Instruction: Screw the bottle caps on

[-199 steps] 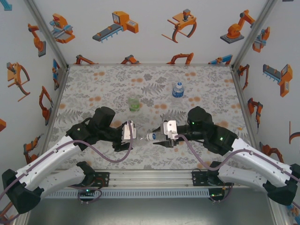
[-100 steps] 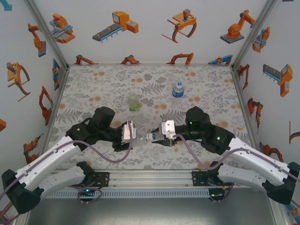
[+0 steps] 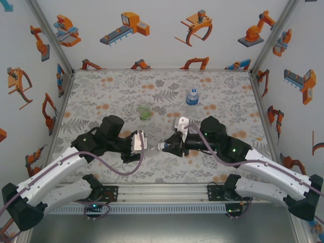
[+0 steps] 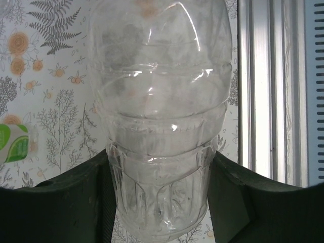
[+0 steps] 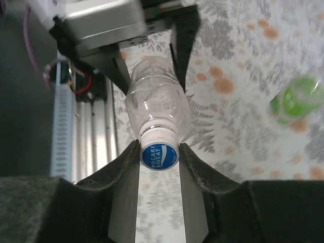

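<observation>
A colourless bottle (image 3: 152, 147) hangs on its side above the table, and my left gripper (image 3: 142, 146) is shut on its ribbed base end. In the left wrist view the bottle (image 4: 159, 101) stands between the dark fingers (image 4: 76, 202). Its white cap with a blue printed top (image 5: 159, 156) sits on the neck. My right gripper (image 5: 159, 148) is shut on that cap, both pads touching its sides. From above, the cap (image 3: 161, 147) lies between the two grippers, with the right gripper (image 3: 168, 147) on it.
A green-tinted bottle (image 3: 145, 112) stands upright mid-table, and a blue-label bottle (image 3: 191, 96) stands further back right. The aluminium rail (image 3: 162, 191) runs along the near edge. Printed walls close in the left, right and back.
My right wrist has rolled, its white camera mount swinging up and back, and its jaws have narrowed onto the cap. The left arm and the bottle have stayed put.
</observation>
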Controlling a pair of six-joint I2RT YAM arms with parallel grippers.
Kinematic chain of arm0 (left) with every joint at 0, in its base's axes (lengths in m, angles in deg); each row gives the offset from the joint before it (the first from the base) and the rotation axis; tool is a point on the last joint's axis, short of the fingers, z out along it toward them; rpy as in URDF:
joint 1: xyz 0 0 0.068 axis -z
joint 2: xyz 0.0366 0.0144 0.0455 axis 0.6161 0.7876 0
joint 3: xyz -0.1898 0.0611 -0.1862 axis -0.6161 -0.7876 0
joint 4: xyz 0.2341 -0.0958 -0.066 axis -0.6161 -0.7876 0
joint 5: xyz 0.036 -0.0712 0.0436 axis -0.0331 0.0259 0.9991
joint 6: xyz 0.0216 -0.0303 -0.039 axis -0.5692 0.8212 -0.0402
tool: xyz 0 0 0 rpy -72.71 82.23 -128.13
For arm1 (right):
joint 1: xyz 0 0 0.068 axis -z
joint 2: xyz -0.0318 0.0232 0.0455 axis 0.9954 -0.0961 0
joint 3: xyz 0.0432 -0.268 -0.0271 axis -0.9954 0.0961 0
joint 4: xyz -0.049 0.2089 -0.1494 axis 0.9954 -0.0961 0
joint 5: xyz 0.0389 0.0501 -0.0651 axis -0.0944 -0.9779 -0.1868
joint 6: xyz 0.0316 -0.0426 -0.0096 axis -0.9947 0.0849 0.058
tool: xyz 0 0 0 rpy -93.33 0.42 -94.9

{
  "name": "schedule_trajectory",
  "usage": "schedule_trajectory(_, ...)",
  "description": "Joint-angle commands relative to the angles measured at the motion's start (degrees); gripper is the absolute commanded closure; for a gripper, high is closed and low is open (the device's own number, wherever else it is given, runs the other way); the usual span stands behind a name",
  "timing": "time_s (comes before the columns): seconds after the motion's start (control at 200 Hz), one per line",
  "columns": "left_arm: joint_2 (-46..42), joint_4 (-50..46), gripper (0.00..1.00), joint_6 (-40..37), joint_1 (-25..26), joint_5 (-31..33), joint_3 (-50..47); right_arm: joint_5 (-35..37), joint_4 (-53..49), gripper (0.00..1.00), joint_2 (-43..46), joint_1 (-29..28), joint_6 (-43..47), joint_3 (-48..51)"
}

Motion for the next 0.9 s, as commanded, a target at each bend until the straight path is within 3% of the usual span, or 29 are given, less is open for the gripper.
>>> schedule_trajectory(0.0, -1.0, 1.04, 1.0, -0.99, 0.23, -3.21, 1.38, 11.8, 1.1, 0.91, -1.25, -0.07, -27.7, 0.81)
schedule_trajectory(0.15, -0.98, 1.39, 1.0, -1.03, 0.23, -3.13, 1.42, 14.69, 0.85, 0.92, -2.53, -0.17, -55.18, 2.25)
schedule_trajectory(0.391, -1.07, 2.0, 1.0, -0.86, 0.23, -3.13, 1.05, 16.31, -1.48, 1.0, -3.45, -0.17, -80.66, 2.75)
schedule_trajectory(0.491, -1.24, 2.0, 1.0, -0.85, 0.23, -3.14, 1.05, 16.96, -1.93, 0.96, -3.75, -0.17, -79.28, 1.55)
schedule_trajectory(0.661, -1.19, 2.3, 1.0, -0.93, 0.25, -2.87, 0.96, 18.64, -6.28, 0.7, -3.91, -0.07, -70.95, -1.21)
schedule_trajectory(0.896, -1.74, 2.33, 1.0, -0.94, 0.25, -2.79, 0.79, 23.17, -9.41, 0.63, -2.67, 0.04, -66.79, -0.94)
